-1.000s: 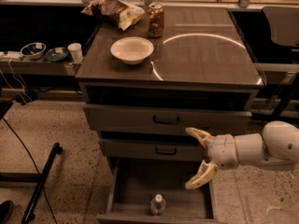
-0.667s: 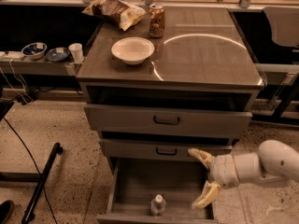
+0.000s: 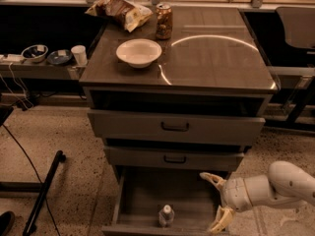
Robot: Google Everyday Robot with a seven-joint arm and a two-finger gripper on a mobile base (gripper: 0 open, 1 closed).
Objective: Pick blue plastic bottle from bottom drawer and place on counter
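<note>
The blue plastic bottle (image 3: pixel 166 215) stands upright near the front middle of the open bottom drawer (image 3: pixel 140 196), its white cap up. My gripper (image 3: pixel 215 202) comes in from the right, open, its two pale fingers spread one above the other over the drawer's right side. It is a hand's width to the right of the bottle and does not touch it. The counter (image 3: pixel 211 58) is the glossy top of the cabinet, with an arc of glare.
On the counter stand a white bowl (image 3: pixel 139 52), a brown can (image 3: pixel 164 21) and a snack bag (image 3: pixel 120 12). Two shallower drawers (image 3: pixel 174 127) sit above, slightly pulled out. A side shelf at left holds bowls (image 3: pixel 35 52) and a cup (image 3: pixel 78 54). A black pole (image 3: pixel 43 191) lies on the floor.
My gripper has moved down and a little right, from the level of the middle drawer to the open bottom drawer. It has stayed open. The bottle has not moved.
</note>
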